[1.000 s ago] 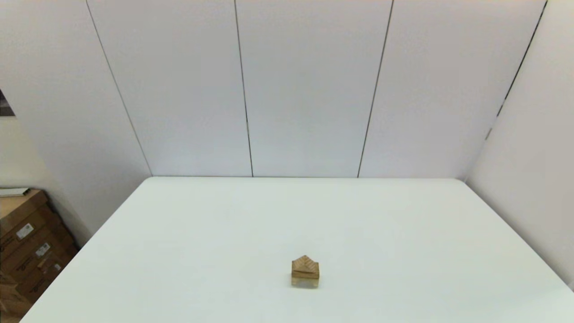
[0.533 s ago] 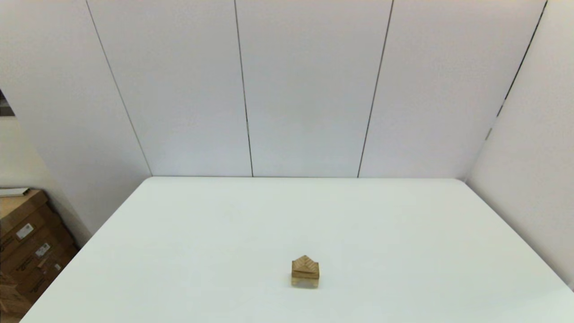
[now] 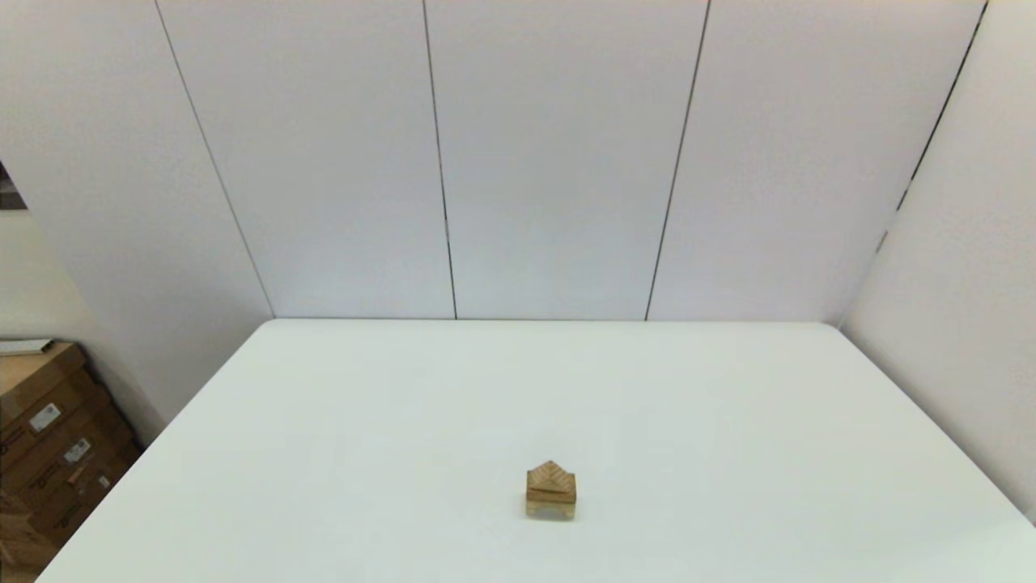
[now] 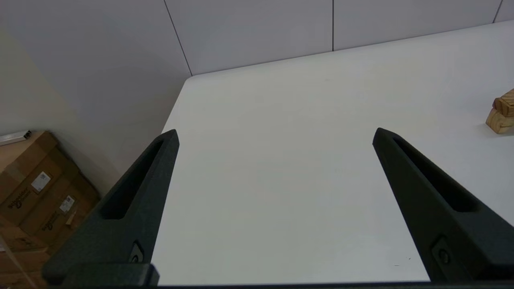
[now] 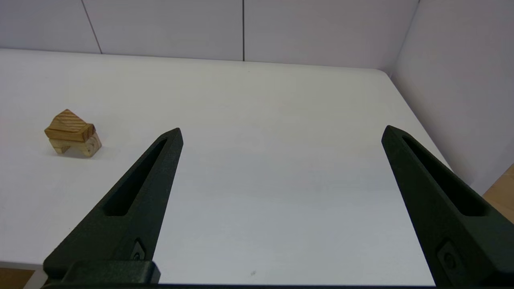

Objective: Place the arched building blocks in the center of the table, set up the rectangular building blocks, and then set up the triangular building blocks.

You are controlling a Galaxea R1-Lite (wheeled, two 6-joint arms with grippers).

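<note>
The three wooden blocks stand stacked near the front middle of the white table. At the bottom is the arched block, hollow side down. On it lies the rectangular block, and the triangular block sits on top like a roof. The right wrist view shows the same stack: arched block, rectangular block, triangular block. Only the stack's edge enters the left wrist view. My left gripper and right gripper are both open and empty, drawn back near the table's front edge, out of the head view.
Cardboard boxes are piled on the floor beyond the table's left side. White wall panels close the far side and the right side of the table.
</note>
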